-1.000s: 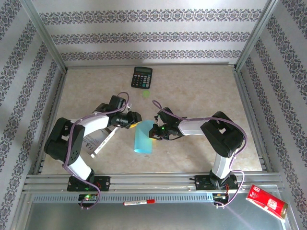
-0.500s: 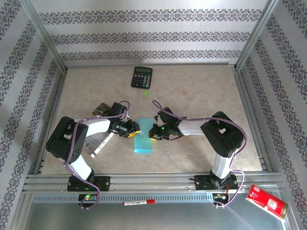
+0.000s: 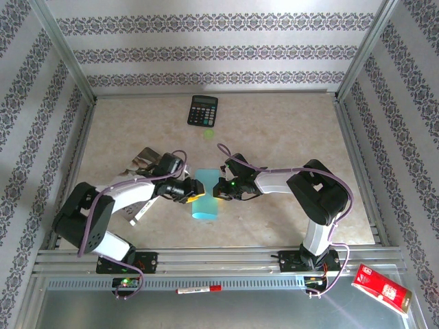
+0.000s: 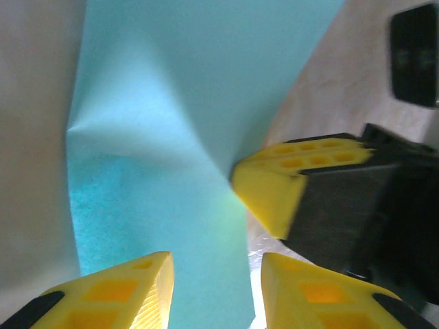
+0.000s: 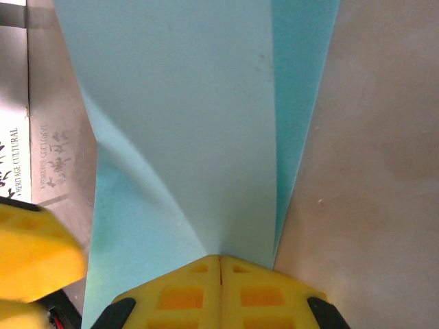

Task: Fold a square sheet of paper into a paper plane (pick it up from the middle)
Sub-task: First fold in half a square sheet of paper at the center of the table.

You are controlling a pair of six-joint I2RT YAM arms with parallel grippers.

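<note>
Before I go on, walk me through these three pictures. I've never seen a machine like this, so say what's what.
These are two robot arms bolted at the near edge of a table, each ending in a two-finger gripper with yellow tips. The wide picture comes from a fixed camera above and behind them. The two close-ups come from cameras on the wrists, so each looks past its own fingers. On the table lie a black calculator, a printed booklet under the left arm, and a sheet of light-cyan paper, bent along a crease. The right gripper is shut on that sheet's edge. The left gripper stands open at the sheet, gripping nothing that I can see.
</note>
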